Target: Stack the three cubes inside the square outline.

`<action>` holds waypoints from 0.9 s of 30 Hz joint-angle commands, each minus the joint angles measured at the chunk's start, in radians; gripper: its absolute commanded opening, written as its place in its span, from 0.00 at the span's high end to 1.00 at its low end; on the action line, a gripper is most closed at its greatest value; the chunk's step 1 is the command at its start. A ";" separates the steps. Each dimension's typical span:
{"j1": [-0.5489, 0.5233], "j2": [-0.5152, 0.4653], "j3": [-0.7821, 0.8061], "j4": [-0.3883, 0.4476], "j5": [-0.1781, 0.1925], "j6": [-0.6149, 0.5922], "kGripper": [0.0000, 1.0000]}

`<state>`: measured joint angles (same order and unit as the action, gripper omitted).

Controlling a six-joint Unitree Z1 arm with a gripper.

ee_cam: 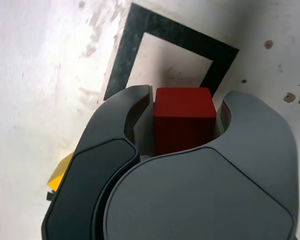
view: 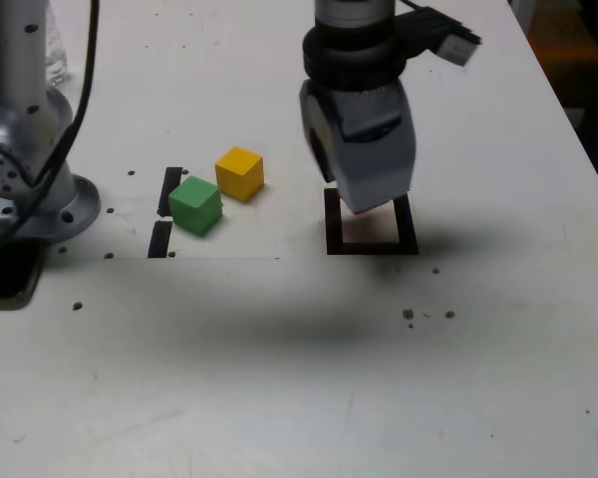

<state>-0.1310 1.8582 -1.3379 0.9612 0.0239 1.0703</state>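
I have the claw (ee_cam: 184, 117) clamped on the red cube (ee_cam: 183, 119) above the square outline (view: 370, 244), green cube (view: 195, 205) and yellow cube (view: 240, 172) touching on the counter (view: 279, 378).

From outside, my tool (view: 364, 204) hides the red cube (ee_cam: 183, 122) and covers the square outline's (view: 333, 231) far side. My wrist view shows only a yellow cube (ee_cam: 58, 179) corner.

The arm is silver-grey metal with a round flanged base (view: 40, 204) dotted with dark screws, and a black cable (view: 75, 110) hangs beside its column. A black collar (view: 354, 55) tops the gripper (view: 364, 204) — smooth, rounded shells, light grey and charcoal, in the wrist view.
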 commanded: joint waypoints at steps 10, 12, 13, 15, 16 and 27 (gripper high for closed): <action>-0.019 0.028 0.050 -0.061 0.023 0.084 0.93; -0.019 0.031 0.055 -0.066 0.032 0.087 0.93; -0.019 0.032 0.056 -0.067 0.035 0.087 0.93; -0.019 0.033 0.060 -0.073 0.045 0.088 0.93; -0.019 0.034 0.064 -0.080 0.053 0.088 0.93; -0.019 0.033 0.112 -0.143 0.059 0.087 0.92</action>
<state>-0.1495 1.8912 -1.2263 0.8204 0.0834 1.1567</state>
